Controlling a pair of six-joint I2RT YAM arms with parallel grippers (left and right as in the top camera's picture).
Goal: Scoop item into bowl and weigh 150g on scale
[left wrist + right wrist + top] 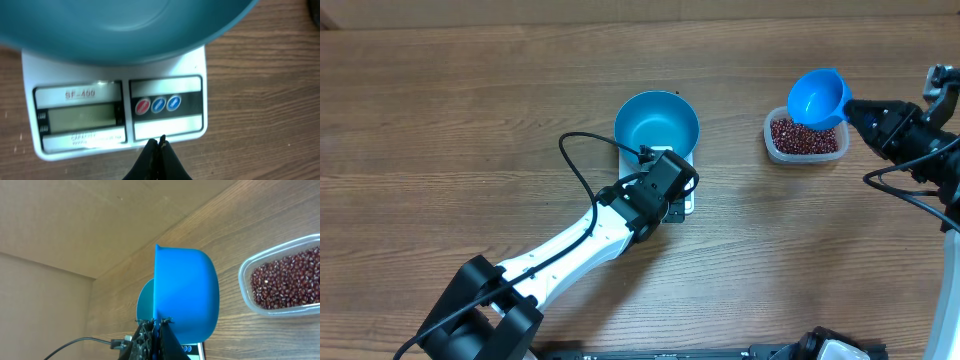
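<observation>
The left gripper [158, 144], pressed together, points at the scale's [195, 65] front edge, the bowl [657, 125] just beyond. The right gripper [852, 108] pinches the scoop [817, 97] above the beans [805, 136].

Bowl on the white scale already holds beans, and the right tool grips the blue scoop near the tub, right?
No: overhead shows the bowl on the scale is empty. The right tool does grip the scoop near the tub.

White left arm [570, 243], black joints, looping black cable [578, 178], white right forearm [910, 132], dark pointed left hand [156, 143]
</observation>
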